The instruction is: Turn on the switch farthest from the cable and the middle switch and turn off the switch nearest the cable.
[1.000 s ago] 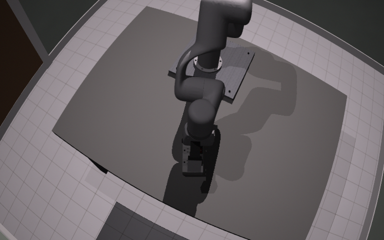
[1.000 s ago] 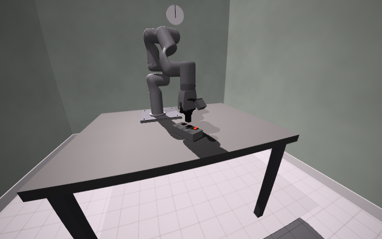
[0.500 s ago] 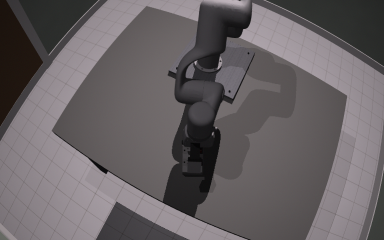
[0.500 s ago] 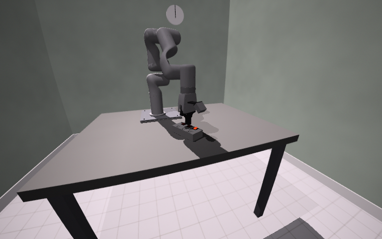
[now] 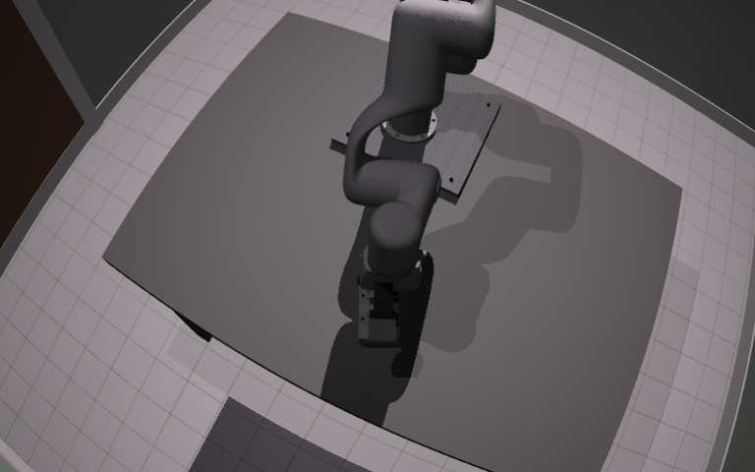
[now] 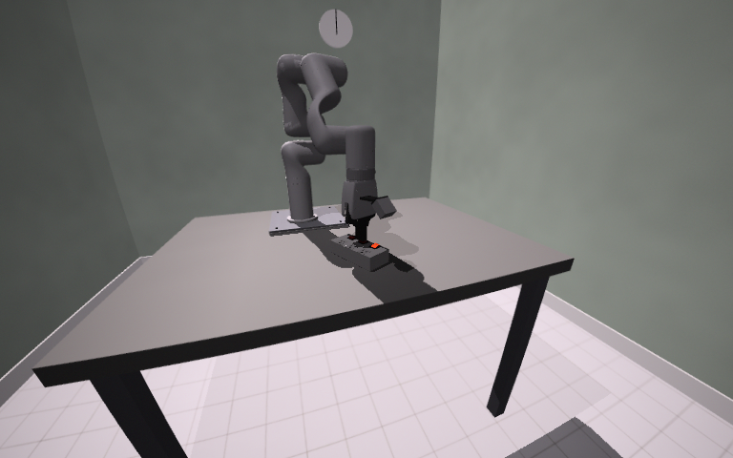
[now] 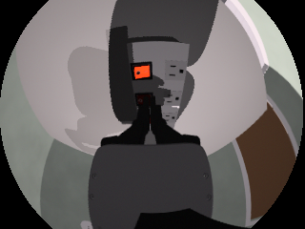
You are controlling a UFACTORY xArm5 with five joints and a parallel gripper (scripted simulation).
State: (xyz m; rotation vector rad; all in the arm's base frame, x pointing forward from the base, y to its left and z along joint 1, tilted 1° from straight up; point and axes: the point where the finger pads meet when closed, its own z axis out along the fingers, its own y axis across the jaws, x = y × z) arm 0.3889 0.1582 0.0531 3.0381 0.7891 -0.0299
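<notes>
Grey table [image 6: 226, 291], power strip [image 6: 361, 251] lying flat, long axis running away from arm base, closed empty claw [image 6: 361, 235] above it

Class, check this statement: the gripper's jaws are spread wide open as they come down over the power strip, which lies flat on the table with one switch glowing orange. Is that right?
Not quite. The gripper has its jaws shut, fingertips pressed together with nothing between them, as the wrist view shows. The rest stands: it is above the power strip, which lies flat on the table with one orange switch lit.

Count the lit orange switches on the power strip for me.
1: a lit orange switch at the power strip's end nearest the table's front edge. The shut gripper stands over the next switch along, partly hiding it; others may be hidden.
</notes>
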